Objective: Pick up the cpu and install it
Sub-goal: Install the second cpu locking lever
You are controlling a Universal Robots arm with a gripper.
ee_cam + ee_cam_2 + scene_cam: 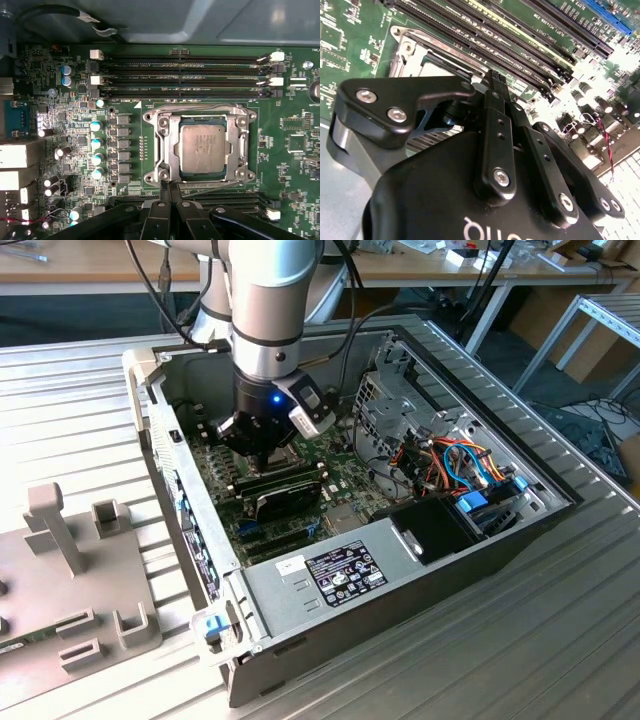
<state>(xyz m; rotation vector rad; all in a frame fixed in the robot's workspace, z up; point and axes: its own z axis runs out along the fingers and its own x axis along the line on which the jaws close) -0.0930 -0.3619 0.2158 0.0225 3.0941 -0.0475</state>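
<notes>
CPU seated in socket, gripper closed above

The cpu (pixel 202 149) lies flat within the silver socket frame (pixel 168 145) on the motherboard (pixel 295 115), beside the black memory slots (pixel 185 77). The gripper (pixel 171 187) hovers just beside the frame, fingers (pixel 495 100) pressed together, holding nothing.

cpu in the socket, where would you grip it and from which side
Probably from straight above, pinching two opposite edges of the cpu. It lies flat and low inside the socket frame, so just its thin rim is available. The hand is beside the frame.
</notes>
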